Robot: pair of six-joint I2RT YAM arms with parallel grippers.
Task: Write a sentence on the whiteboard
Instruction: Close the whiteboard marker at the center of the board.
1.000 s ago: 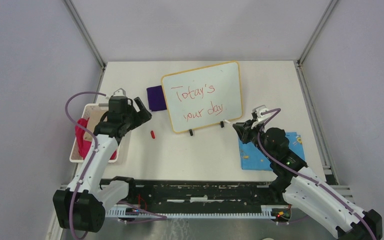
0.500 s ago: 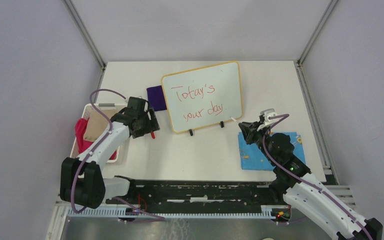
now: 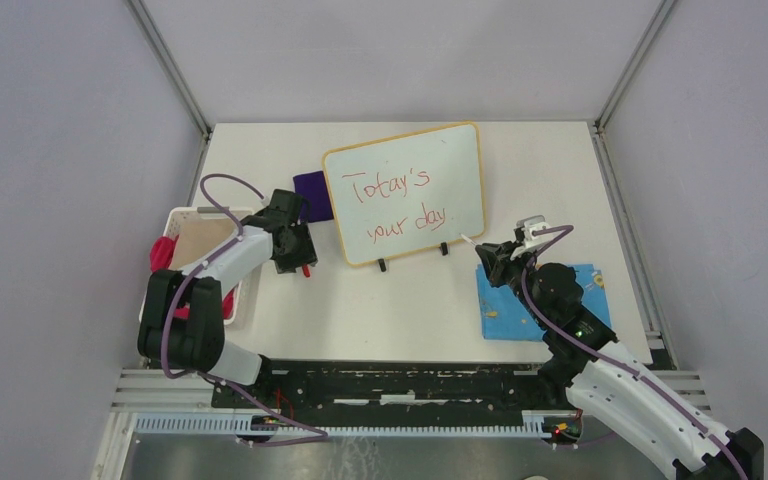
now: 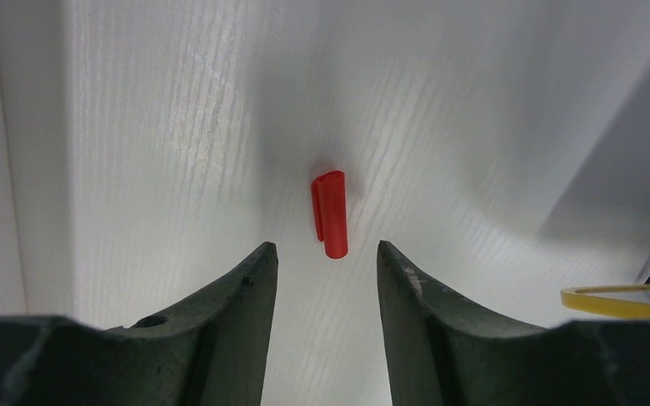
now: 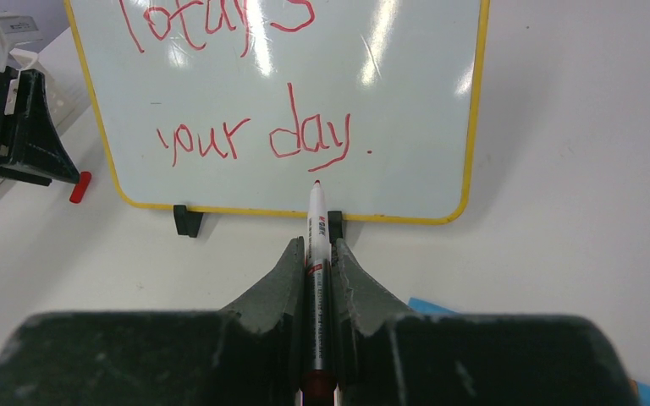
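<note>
The right gripper (image 5: 315, 249) is clamped on a slim white marker pen with red print on its barrel (image 5: 316, 220). The barrel runs straight out between the jaws and its bare red tip points ahead of them. That grip keeps the pen lined up with the wrist, which suits drawing strokes.

Just beyond the tip stands the glossy white whiteboard with rounded corners and a thin yellow-orange frame (image 5: 415, 93), propped on two small black feet so that its face tilts toward the arm. On it, the sentence in thin red handwriting (image 5: 254, 139) reads "Totay's your day" in two lines and ends with a dot. The tip sits below the word "day", near the lower frame; whether it touches the board is not clear. The writing looks finished, so the pen probably needs only its cap.

The left gripper (image 4: 326, 262) hangs low over the white table (image 4: 178, 127) with its jaws apart. A small red plastic pen cap (image 4: 330, 214) lies flat just ahead of the gap between them, its long axis roughly along the approach. That placement suggests a pick: the fingers would have to advance and straddle the cap before closing. A white perforated basket (image 3: 195, 213) sits beside this gripper, on its outer side.
</note>
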